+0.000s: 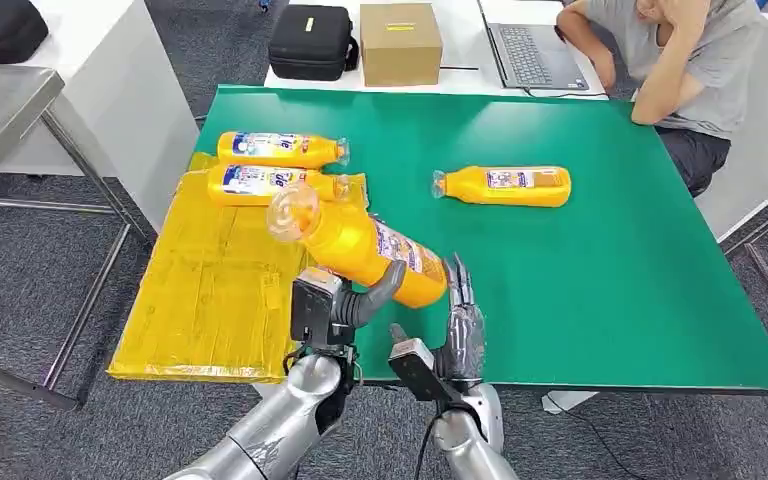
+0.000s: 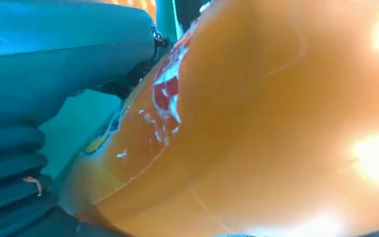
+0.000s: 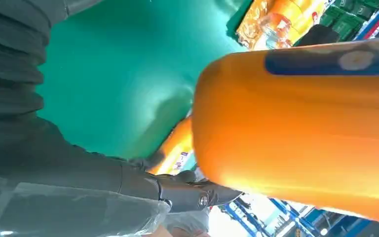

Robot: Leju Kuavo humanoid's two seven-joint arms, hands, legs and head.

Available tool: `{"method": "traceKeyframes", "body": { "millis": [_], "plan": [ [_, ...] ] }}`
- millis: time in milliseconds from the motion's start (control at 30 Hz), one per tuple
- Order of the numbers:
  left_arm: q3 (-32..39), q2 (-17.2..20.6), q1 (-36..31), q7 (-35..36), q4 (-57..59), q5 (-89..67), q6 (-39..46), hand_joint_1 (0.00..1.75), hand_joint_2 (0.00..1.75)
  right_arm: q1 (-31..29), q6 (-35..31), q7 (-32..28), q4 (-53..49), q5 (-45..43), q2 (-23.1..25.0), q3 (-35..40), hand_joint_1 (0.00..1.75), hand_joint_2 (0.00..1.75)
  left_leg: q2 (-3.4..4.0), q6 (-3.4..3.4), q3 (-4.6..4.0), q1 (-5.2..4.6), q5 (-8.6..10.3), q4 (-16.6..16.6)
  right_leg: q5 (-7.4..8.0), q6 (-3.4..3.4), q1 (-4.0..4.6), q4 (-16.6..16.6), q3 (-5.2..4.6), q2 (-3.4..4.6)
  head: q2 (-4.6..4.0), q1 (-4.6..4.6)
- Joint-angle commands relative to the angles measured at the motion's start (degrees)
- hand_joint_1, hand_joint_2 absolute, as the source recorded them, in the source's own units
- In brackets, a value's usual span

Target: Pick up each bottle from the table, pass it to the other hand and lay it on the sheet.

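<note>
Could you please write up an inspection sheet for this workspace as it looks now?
Surface: green table; yellow sheet overhanging its left edge.
Job's things: two orange bottles lying at the sheet's far end; a third lying on the table; a fourth held tilted above the near edge.
Clutter: nothing seen on the green table.
Hands: left hand grips the held bottle; right hand beside its base, fingers straight.
Cables: black cable at the right wrist.
Surroundings: seated person, laptop, cardboard box, black case.

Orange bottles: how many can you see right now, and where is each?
4. Two lie on the yellow sheet: far one, near one. One lies on the green table. One is gripped by the left hand.
</note>
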Motion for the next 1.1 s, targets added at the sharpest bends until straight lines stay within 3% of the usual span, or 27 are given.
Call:
{"method": "traceKeyframes", "body": {
  "millis": [33, 200, 300, 367, 500, 600, 633, 667, 700, 767, 867, 1100],
  "plan": [
    [4.1, 3.1, -2.5, 0.1, 3.5, 0.3, -0.2, 1.75, 1.75, -1.3, 0.0, 0.0, 4.6, -0.4, -1.1, -2.3, 0.0, 1.75, 0.15, -0.16, 0.39, 0.05, -0.13, -0.1, -0.11, -0.15, 0.06, 0.0, 0.34, 0.08, 0.0, 0.02],
    [4.5, 4.1, -3.0, 0.1, 3.5, -3.1, 3.0, 1.75, 1.75, -0.2, 0.0, 0.0, 4.1, -1.2, -1.2, -3.3, 0.0, 1.75, 0.07, -0.13, 0.29, 0.05, -0.1, 0.0, -0.09, -0.11, 0.06, 0.0, 0.26, 0.02, 0.0, 0.02],
    [5.0, 7.8, -5.0, 0.1, 7.6, -12.9, 12.6, 1.75, 1.75, 0.2, 0.0, 0.0, 4.4, -2.7, -1.2, -3.2, 0.0, 1.75, 0.16, -0.19, 0.47, 0.06, -0.18, 0.0, -0.16, -0.18, 0.07, 0.0, 0.4, 0.08, 0.0, 0.02],
    [6.0, 9.0, -5.2, 0.1, 8.0, -13.3, 12.6, 1.75, 1.75, 0.3, 0.0, 0.0, 4.4, -2.9, -1.2, -3.3, 0.0, 1.75, 0.2, -0.15, 0.35, 0.05, -0.09, -0.1, -0.05, -0.13, 0.06, -0.1, 0.29, 0.15, 0.0, 0.02],
    [18.8, 8.0, -4.5, 0.1, 10.1, -28.2, 12.6, 1.75, 1.75, 0.4, 0.0, 0.0, 4.7, -4.4, -1.3, -3.3, 0.0, 1.75, 0.25, -0.23, 0.54, 0.07, -0.17, -0.1, -0.15, -0.21, 0.09, 0.0, 0.42, 0.16, 0.0, 0.02],
    [21.4, 9.1, -5.2, 0.1, 10.9, -32.7, 12.6, 1.75, 1.75, 0.6, 0.0, 0.0, 4.5, -4.8, -1.4, -3.3, 0.0, 1.75, 0.24, -0.16, 0.32, 0.06, -0.1, 0.0, -0.07, -0.13, 0.06, 0.0, 0.22, 0.17, 0.0, 0.0],
    [28.8, 8.2, -4.7, 0.1, 10.9, -44.8, 12.6, 1.75, 1.75, 0.7, 0.0, 0.0, 4.3, -5.5, -1.5, -3.1, 0.0, 1.75, 0.29, -0.21, 0.44, 0.06, -0.15, 0.0, -0.12, -0.17, 0.06, 0.1, 0.3, 0.21, 0.0, 0.02],
    [28.8, 8.2, -4.7, 0.1, 10.9, -44.8, 12.6, 1.75, 1.75, 0.7, 0.0, 0.0, 4.3, -5.5, -1.5, -3.1, 0.0, 1.75, 0.21, -0.17, 0.24, 0.04, -0.03, 0.0, -0.04, -0.1, 0.04, 0.1, 0.12, 0.16, 0.0, 0.0],
    [33.5, 7.1, -5.3, 0.1, 13.3, -52.1, 12.6, 1.75, 1.75, 1.0, 0.0, 0.0, 3.8, -5.7, -1.6, -3.1, 0.0, 1.75, 0.26, -0.23, 0.37, 0.08, -0.09, 0.0, -0.08, -0.15, 0.08, 0.1, 0.23, 0.2, 0.0, 0.0],
    [34.0, 7.1, -5.6, 0.1, 14.0, -52.9, 12.6, 1.75, 1.75, 1.0, 0.0, 0.0, 3.9, -5.7, -1.7, -3.1, 0.0, 1.75, 0.16, -0.26, 0.43, 0.09, -0.12, 0.0, -0.16, -0.18, 0.09, 0.1, 0.31, 0.08, 0.0, 0.02],
    [39.8, 7.3, -5.8, 3.4, 14.0, -67.1, 12.6, 1.75, 1.75, 1.1, 0.0, 0.0, 3.7, -6.4, -2.1, -2.8, 0.0, 1.75, 0.18, -0.23, 0.32, 0.07, -0.07, 0.0, -0.1, -0.13, 0.06, 0.1, 0.2, 0.12, 0.0, 0.0],
    [41.3, 7.3, -5.3, 5.2, 13.3, -72.1, 12.6, 1.75, 1.75, 1.1, 0.0, 0.0, 3.8, -6.6, -2.3, -2.6, 0.0, 1.75, 0.13, -0.27, 0.36, 0.09, -0.13, 0.0, -0.18, -0.17, 0.09, 0.2, 0.24, 0.05, 0.0, 0.02]
  ]
}}
